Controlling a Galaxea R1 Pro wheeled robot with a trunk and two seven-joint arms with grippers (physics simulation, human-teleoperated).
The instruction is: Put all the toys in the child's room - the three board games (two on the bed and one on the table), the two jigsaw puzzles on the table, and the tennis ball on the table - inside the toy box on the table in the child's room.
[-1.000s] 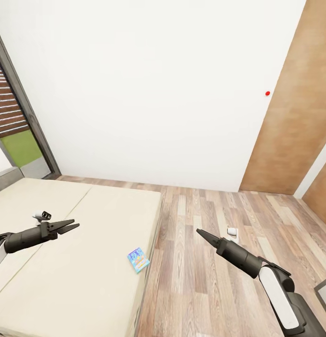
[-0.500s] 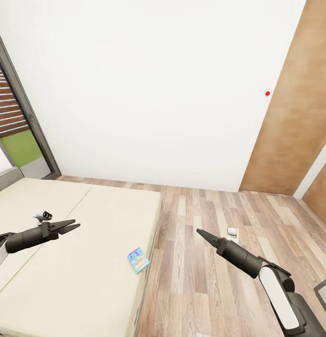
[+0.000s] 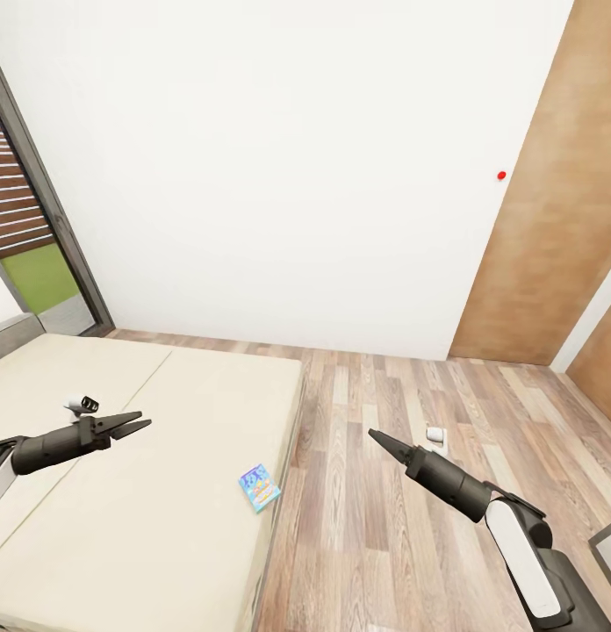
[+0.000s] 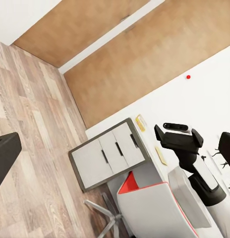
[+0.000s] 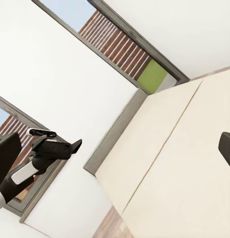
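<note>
A small blue board game (image 3: 259, 488) lies flat on the beige bed (image 3: 121, 509), close to its right edge. My left gripper (image 3: 140, 420) hovers open over the mattress, well to the left of the game, with nothing between its fingers. Over the plank floor to the right of the bed, my right gripper (image 3: 373, 434) is also empty; its wrist view shows the fingers (image 5: 6, 158) spread wide. The left wrist view looks across the room at the table (image 4: 144, 136) with its white drawer fronts (image 4: 107, 157). Two small yellowish flat things on it are too small to identify.
The small white object (image 3: 436, 434) beyond my right gripper is that arm's camera. A wooden door panel (image 3: 551, 219) and a red wall button (image 3: 501, 175) are at the right. A dark-framed window (image 3: 33, 228) stands behind the bed. A red and white chair (image 4: 149, 206) sits by the table.
</note>
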